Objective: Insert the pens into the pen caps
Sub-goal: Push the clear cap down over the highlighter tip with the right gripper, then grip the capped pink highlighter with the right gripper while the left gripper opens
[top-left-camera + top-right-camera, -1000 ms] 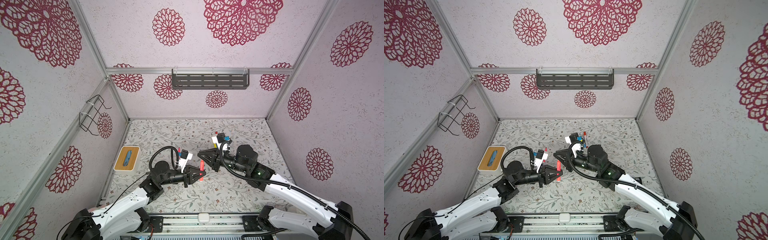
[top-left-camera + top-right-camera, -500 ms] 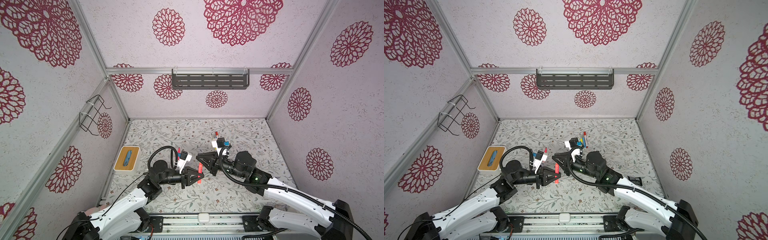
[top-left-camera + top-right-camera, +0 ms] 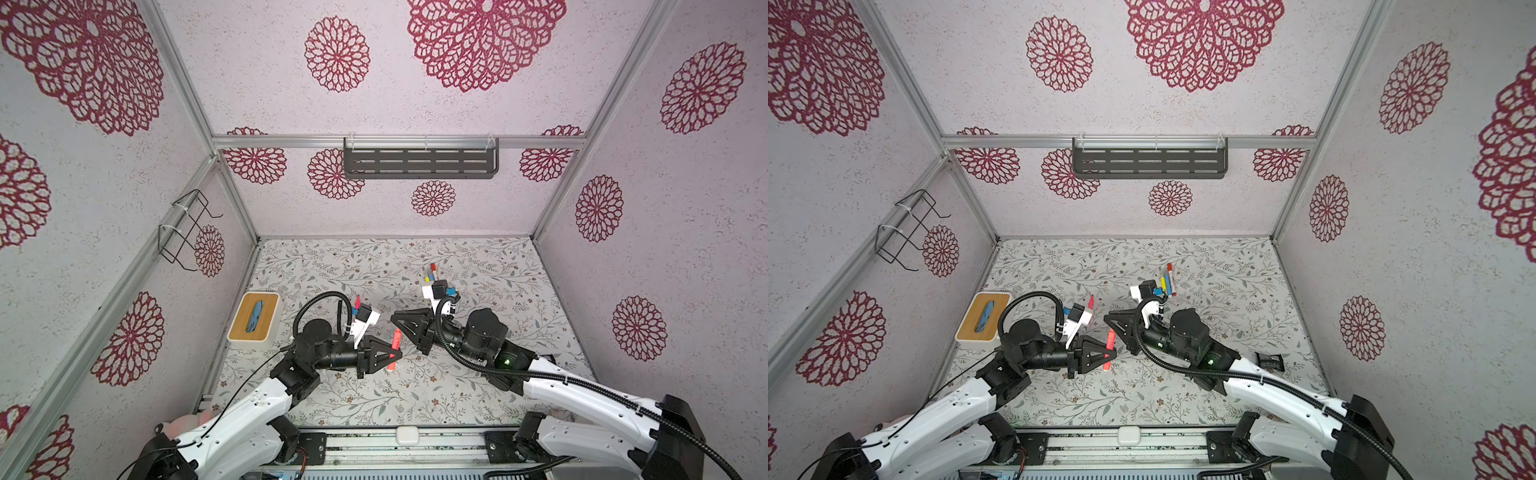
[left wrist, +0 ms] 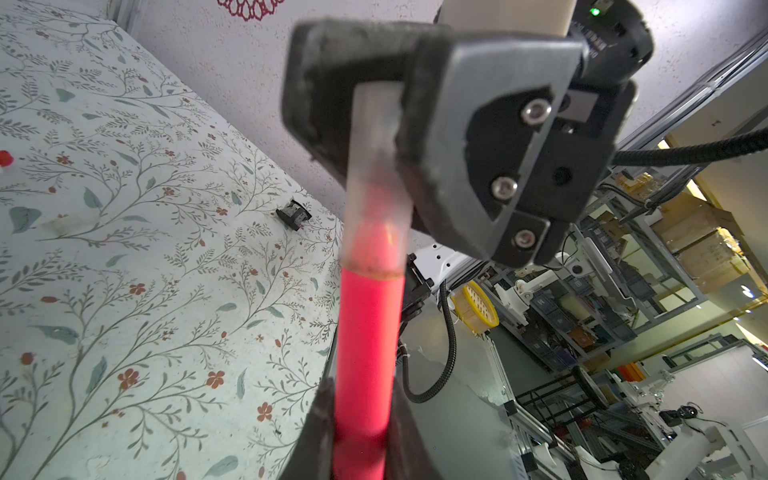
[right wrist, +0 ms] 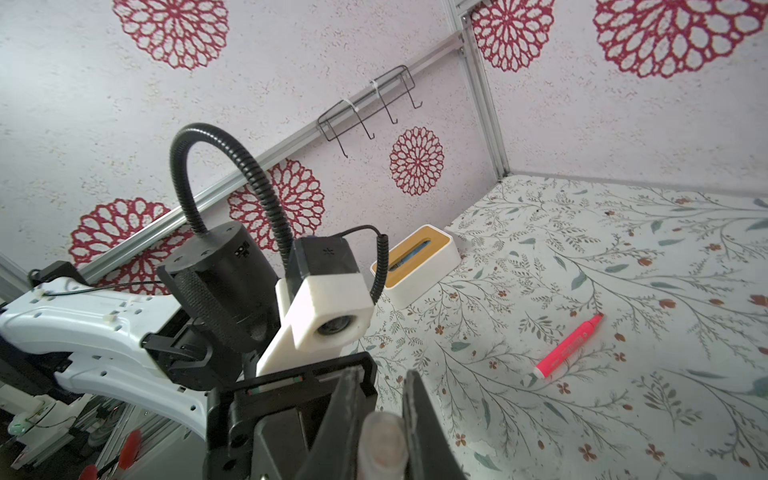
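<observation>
- Our left hand [image 3: 395, 355] is clenched on a pink pen [image 3: 394, 347] near the middle of the counter [image 3: 332, 266]. In both top views the pen runs roughly from 6 to 12 o'clock.
- Our right hand [image 3: 397, 324] is clenched on a clear cap [image 4: 376, 178] at the pen's 12 o'clock end. In the left wrist view the cap sits over that end, and pink shows through its lower part.
- Both hands have kept the same grip since a second ago.
- We see that the right arm [image 3: 582, 395] has drawn back toward 6 o'clock, and its hand now lies closer to the left hand than it did.
- With that arm pulled back, more of the group of pens [image 3: 430, 272] shows at about 1 o'clock from the held pen. We make out red, yellow and blue there.
- A second pink pen [image 3: 356, 302] lies loose on the counter at about 10 o'clock from the held one, where it was before.
- The wood-topped box [image 3: 270, 311] at the 9 o'clock edge has not moved.
</observation>
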Motion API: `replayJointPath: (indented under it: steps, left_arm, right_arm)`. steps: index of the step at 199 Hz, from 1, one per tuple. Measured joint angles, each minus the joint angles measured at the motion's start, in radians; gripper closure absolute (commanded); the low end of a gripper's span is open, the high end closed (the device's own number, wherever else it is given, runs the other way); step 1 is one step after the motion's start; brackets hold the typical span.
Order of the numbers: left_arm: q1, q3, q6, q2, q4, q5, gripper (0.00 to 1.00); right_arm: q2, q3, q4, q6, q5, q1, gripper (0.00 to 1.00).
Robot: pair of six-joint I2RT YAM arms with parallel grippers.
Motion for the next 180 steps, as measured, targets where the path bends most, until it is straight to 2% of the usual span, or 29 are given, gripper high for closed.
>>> replayJointPath:
  steps: [9,16,20,30,48,77,97,180]
  left_arm:
    - [0.000,0.001,0.015,0.000,-0.005,-0.015,1.00]
    - [0.000,0.004,0.021,-0.001,-0.007,-0.033,1.00]
    - [0.000,0.006,0.018,-0.002,-0.007,-0.055,1.00]
    - [0.014,0.018,0.017,-0.005,-0.005,-0.132,1.00]
    - [0.027,0.023,0.021,-0.016,-0.007,-0.232,1.00]
    - [0.012,-0.001,0.024,-0.063,-0.022,-0.317,1.00]
    - [0.011,-0.020,0.028,-0.107,-0.040,-0.356,1.00]
    - [-0.030,-0.021,0.045,-0.112,-0.056,-0.442,1.00]
  right_arm:
    - [-0.001,0.036,-0.061,-0.011,0.016,0.001,0.70]
    - [-0.003,0.060,-0.116,-0.037,0.025,0.001,0.54]
    - [-0.005,0.072,-0.148,-0.037,0.024,0.000,0.49]
    - [-0.020,0.097,-0.243,-0.067,0.005,0.002,0.42]
    - [-0.069,0.126,-0.345,-0.096,-0.014,-0.005,0.37]
    - [-0.158,0.162,-0.372,-0.113,-0.019,-0.071,0.36]
    - [-0.159,0.176,-0.366,-0.113,-0.021,-0.092,0.37]
    - [0.063,0.190,-0.357,-0.091,-0.108,-0.092,0.47]
